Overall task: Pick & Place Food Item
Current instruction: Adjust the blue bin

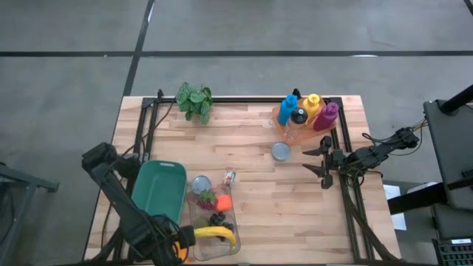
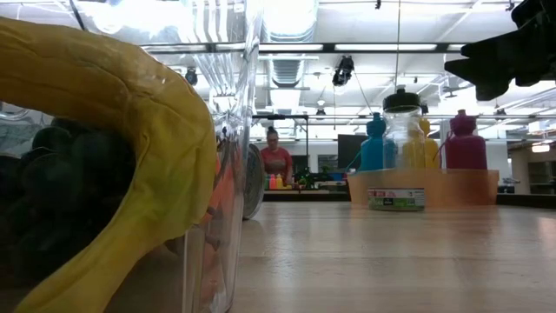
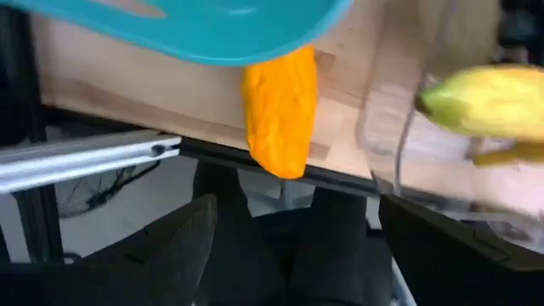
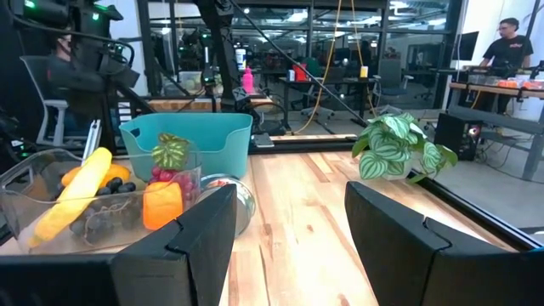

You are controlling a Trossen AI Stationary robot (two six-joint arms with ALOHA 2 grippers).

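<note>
left gripper (image 3: pixel 293 246) before orange food (image 3: pixel 279 110)

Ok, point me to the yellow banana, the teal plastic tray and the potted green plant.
yellow banana (image 1: pixel 215 233): high view, middle of its curved body.
teal plastic tray (image 1: pixel 160 191): high view, bare flat bottom.
potted green plant (image 1: pixel 194 100): high view, centre of the leaves.

Robotics lab or open workshop: grey concrete floor (image 1: pixel 295 26), exposed ceiling ducts (image 2: pixel 295 69) and strip lights (image 2: pixel 382 47), further benches (image 4: pixel 497 89) and arm rigs (image 4: pixel 76 51) behind, person (image 4: pixel 508 42) at a workstation.
</note>
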